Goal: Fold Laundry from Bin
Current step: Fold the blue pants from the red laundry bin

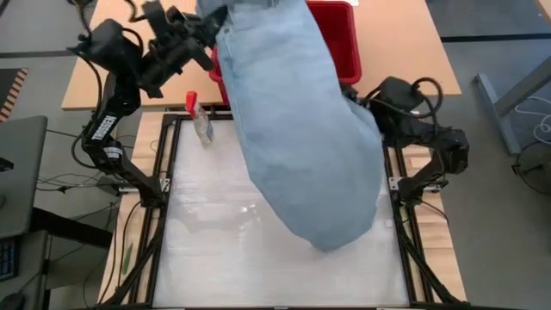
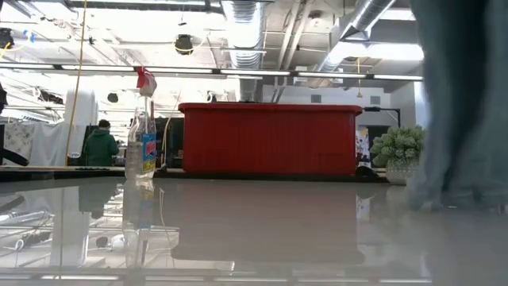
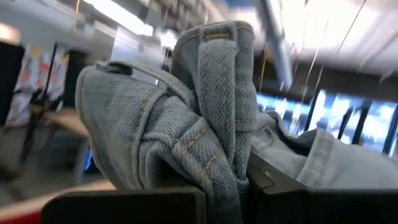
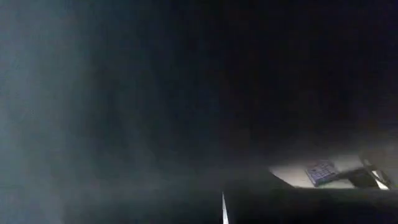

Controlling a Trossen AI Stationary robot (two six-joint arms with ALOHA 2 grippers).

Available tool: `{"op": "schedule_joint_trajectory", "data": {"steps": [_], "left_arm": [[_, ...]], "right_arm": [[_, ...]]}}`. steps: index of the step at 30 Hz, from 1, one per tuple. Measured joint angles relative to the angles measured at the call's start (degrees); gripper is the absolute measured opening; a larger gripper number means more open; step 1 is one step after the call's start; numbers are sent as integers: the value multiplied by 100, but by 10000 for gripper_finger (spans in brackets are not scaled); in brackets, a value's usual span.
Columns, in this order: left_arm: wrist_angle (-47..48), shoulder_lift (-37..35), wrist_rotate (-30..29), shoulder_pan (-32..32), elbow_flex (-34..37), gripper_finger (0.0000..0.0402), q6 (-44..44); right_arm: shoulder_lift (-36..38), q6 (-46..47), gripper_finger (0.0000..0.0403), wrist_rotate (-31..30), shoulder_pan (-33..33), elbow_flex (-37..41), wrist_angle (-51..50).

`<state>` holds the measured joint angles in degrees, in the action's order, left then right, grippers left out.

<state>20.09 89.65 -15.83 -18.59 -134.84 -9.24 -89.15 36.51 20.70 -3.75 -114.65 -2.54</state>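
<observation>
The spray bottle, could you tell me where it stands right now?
In the high view the spray bottle stands at the table's far left corner, near the red bin, beside the hanging denim garment.

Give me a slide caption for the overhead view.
Left claw lifts pale denim jeans from the red bin, draping them over the table.

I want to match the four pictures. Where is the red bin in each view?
High view: the red bin is at the top centre, partly behind the jeans.
Low view: centre, behind the spray bottle.
Left wrist view: not in it.
Right wrist view: not in it.
Shared landmark: the jeans.
</observation>
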Motion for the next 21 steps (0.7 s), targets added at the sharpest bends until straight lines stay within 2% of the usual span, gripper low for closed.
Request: {"op": "schedule_joint_trajectory", "data": {"steps": [8, 12, 15, 18, 21], "left_arm": [[1636, 1, -417, -22, 0, 18, 45], [2440, 0, -522, -160, -1, 18, -26], [3043, 31, -532, -243, -5, 18, -90], [3385, 33, -565, -309, 267, 18, -113], [3415, 34, -642, -352, 727, 18, -109]], "right_arm": [[-1, -661, 17, -60, 20, 49, 2], [113, -791, 16, -156, 20, 594, 557], [463, -562, 16, -126, 138, 1602, 1865], [929, 101, 16, -151, 310, 3080, 3715], [1083, 1085, 16, -589, 403, 4560, 5823]]}}
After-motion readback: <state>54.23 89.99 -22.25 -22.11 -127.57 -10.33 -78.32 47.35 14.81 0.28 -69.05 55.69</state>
